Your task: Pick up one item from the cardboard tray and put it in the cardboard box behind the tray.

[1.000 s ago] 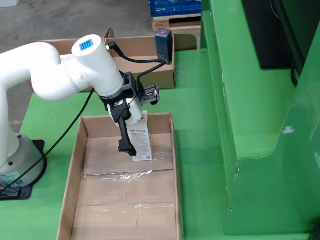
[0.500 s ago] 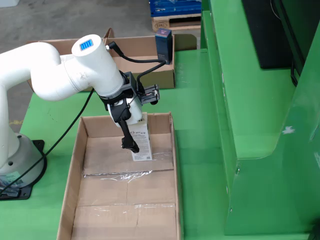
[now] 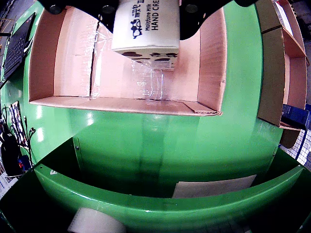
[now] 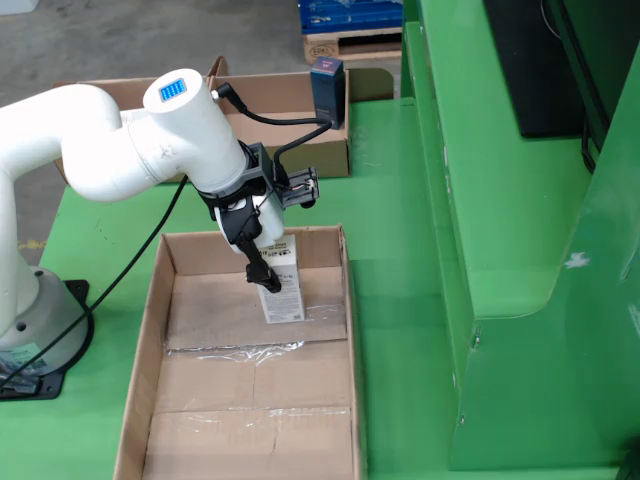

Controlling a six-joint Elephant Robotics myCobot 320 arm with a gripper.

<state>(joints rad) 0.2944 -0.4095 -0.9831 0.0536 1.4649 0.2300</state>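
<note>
White carton (image 4: 279,286) sits clamped in the gripper (image 4: 268,277), black fingers (image 4: 262,268) pressed on both sides, at the far end of the tray (image 4: 150,330). From the wrist view, the carton (image 3: 146,29) stands on the tray's taped floor. Box (image 4: 285,100) waits behind, apart from the tray.

White arm (image 4: 90,140) bent downward, its jaws clamped on something.

The light is even and bright from above, with soft shadows only. In my wrist view the edges bend strongly like a fisheye, and the green bench (image 3: 160,141) shows pale glare streaks. The still view is sharp, the plastic film (image 4: 240,348) shines a little.
</note>
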